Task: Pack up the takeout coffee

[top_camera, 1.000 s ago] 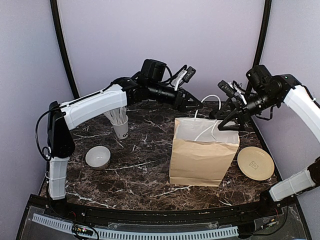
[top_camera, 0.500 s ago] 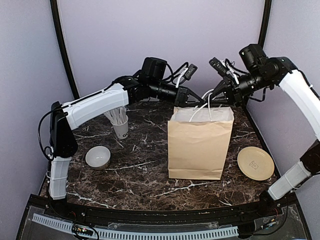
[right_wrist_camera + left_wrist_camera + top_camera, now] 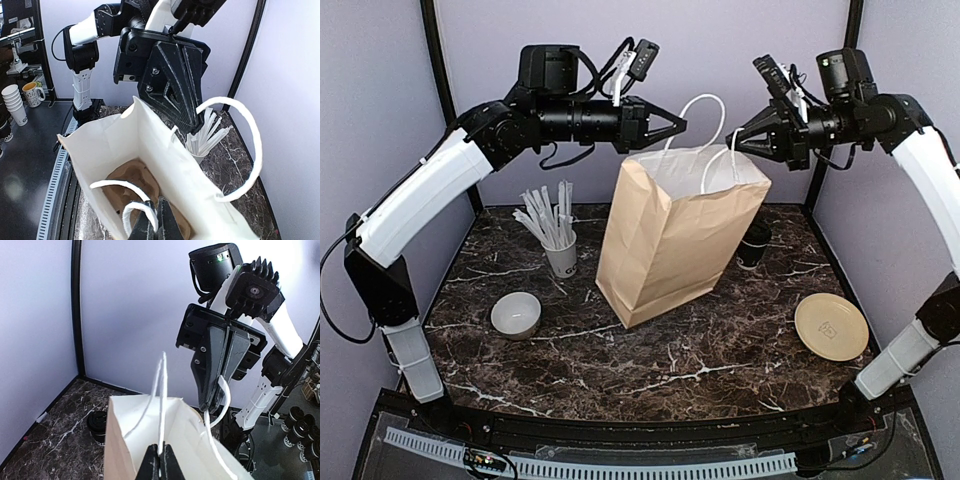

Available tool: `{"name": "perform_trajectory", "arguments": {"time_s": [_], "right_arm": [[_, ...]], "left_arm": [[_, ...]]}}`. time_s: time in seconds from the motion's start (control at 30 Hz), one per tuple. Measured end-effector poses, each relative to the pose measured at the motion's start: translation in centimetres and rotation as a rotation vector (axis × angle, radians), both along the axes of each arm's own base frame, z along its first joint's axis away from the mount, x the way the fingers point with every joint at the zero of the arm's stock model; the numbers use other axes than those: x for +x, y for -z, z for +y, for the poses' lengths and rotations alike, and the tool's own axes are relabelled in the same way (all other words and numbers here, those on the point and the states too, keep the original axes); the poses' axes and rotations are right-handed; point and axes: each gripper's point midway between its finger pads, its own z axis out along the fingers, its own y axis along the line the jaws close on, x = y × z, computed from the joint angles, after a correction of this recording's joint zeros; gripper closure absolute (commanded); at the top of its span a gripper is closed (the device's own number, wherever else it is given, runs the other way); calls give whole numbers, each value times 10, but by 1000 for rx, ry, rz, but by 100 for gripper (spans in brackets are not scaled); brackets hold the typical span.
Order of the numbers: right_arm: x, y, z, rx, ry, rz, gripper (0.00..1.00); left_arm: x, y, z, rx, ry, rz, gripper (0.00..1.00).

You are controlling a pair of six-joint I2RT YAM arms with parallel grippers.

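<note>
Seen from above, two robot arms hold a tall brown paper bag [image 3: 665,240] up by its white cord handles over a dark marbled table [image 3: 720,350]. The left tool [image 3: 680,124] is pinched together on one handle [image 3: 161,405], the cord running straight up from between its tips in its own wrist view. The right tool [image 3: 733,145] is likewise clamped on the other handle [image 3: 116,185], a loop curling at the bag's open mouth. The bag leans with its top toward the right arm, and whether its low corner touches the table cannot be told. Inside, white walls and a brown molded tray at the bottom show. The takeout coffee [image 3: 754,243], a small black cup, stands upright on the table just behind the bag's right side, outside it, so it is not yet packed. To the left stand a white cup of sticks [image 3: 558,250] and a white bowl [image 3: 515,313]; a tan plate [image 3: 831,326] lies to the right. The coffee cup will likely be light, with thin paper walls that dent under a hard squeeze, and it may hold liquid, so it should stay upright. The best hold is probably a gentle grip round the body below the lid, since pressing on the lid could pop it off. One tool would have to give up its handle first
</note>
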Motion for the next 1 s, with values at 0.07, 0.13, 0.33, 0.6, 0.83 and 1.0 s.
{"name": "perform_trajectory", "arguments": {"time_s": [0.07,0.13,0.33,0.6,0.83,1.0], "right_arm": [[3,-1,3,8,-6,-4,100],[6,0,6,10,-10,2,100],[12,6,12,8,-17,22,100],[18,50,14,-53,-12,97,41],[8,87,-9,-215,28,71,22],[-3,69,-39,-243,99,-28,21]], "left_arm": [[4,2,2,15,-25,-7,100],[8,9,4,40,-49,-5,100],[20,39,5,112,-102,14,100],[29,107,8,248,-144,63,41],[25,136,16,297,-154,89,25],[11,100,31,212,-158,41,24]]}}
